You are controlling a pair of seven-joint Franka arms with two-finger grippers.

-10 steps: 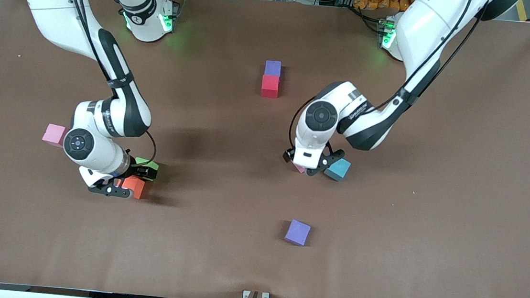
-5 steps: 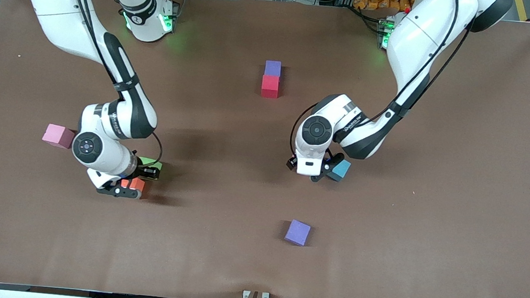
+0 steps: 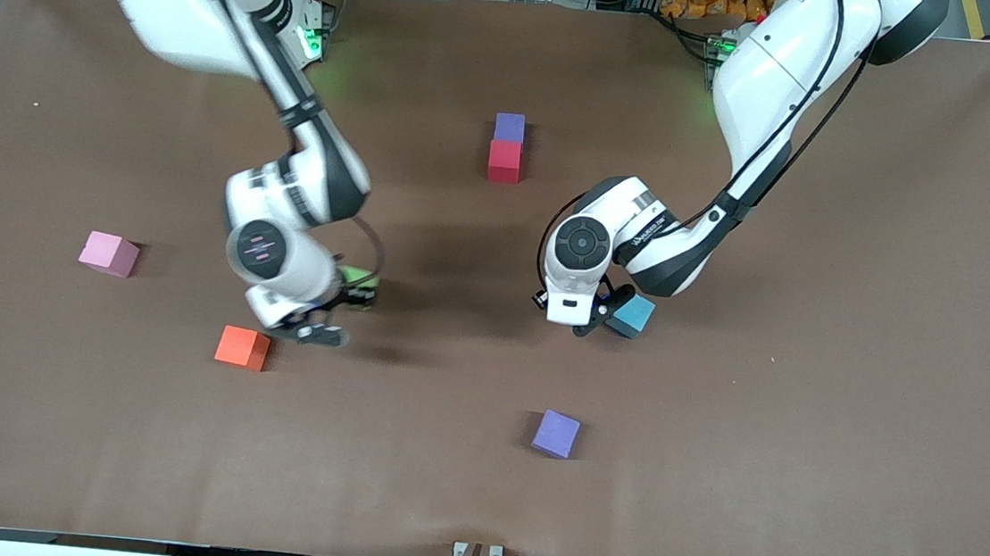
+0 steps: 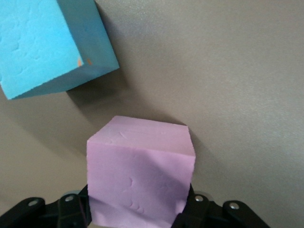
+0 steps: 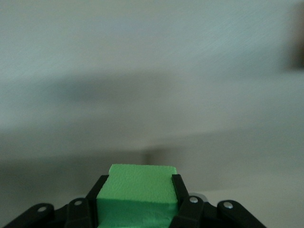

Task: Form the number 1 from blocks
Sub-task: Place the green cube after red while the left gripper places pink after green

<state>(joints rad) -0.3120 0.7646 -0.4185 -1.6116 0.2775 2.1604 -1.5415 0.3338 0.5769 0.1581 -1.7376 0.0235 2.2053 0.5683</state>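
Left tool (image 4: pixel 137 216) is closing on pink block (image 4: pixel 140 173); right tool (image 5: pixel 137 209) grips green block (image 5: pixel 137 194).

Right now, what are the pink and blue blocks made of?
Pink block between the left gripper's fingers: probably soft foam, matte, with little dents and pits in its face. Blue block: it looks like the same foam, dull and dimpled.
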